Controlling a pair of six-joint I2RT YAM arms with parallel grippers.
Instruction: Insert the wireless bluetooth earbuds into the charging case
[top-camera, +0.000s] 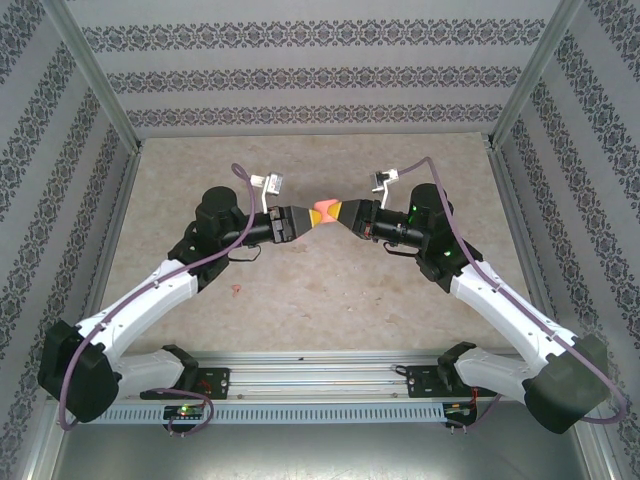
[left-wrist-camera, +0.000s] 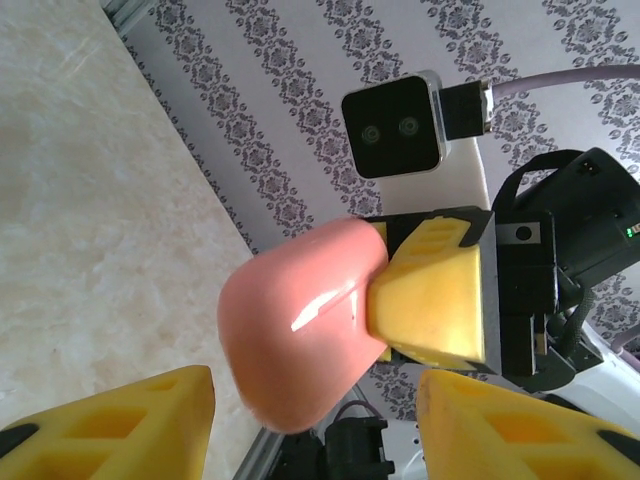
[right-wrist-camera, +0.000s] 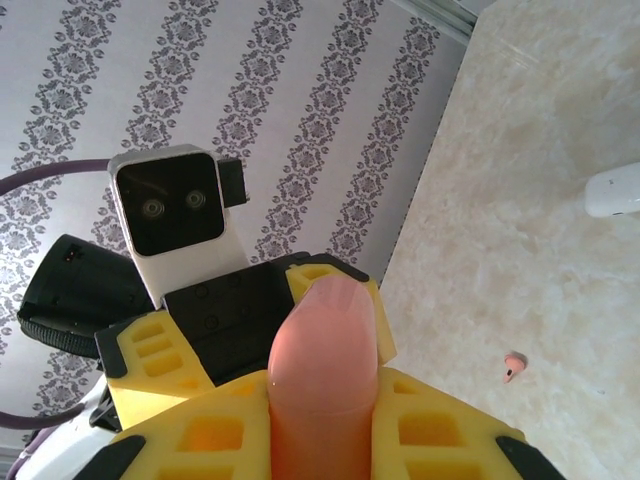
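Tabletop (top-camera: 330, 330) of pale, marbled stone, walled on three sides with patterned grey wallpaper. In the overhead view two white and black robot arms reach in from the 6 o'clock edge and meet nose to nose just above the centre.

Between them, raised off the tabletop, is a salmon-pink charging case (top-camera: 325, 211), smooth and pebble-shaped. The right gripper (top-camera: 342, 212) comes in from 3 o'clock, and its yellow jaws are clamped tight on one end of the case. The left gripper (top-camera: 306, 217) comes in from 9 o'clock. Its jaws stand apart, one on each side of the free end of the case. From the left wrist camera a wide gap shows between the two yellow jaws. Whether the 7 o'clock jaw touches the case cannot be told.

One salmon-red earbud (top-camera: 236, 289) lies loose on the tabletop, at about 8 o'clock from the case and well apart from it, just beside the left arm's forearm. The right wrist camera shows the same earbud (right-wrist-camera: 514, 366) as a tiny speck at 4 o'clock. It also shows a white rounded object (right-wrist-camera: 615, 190) cut off by the 3 o'clock edge; what it is cannot be told.
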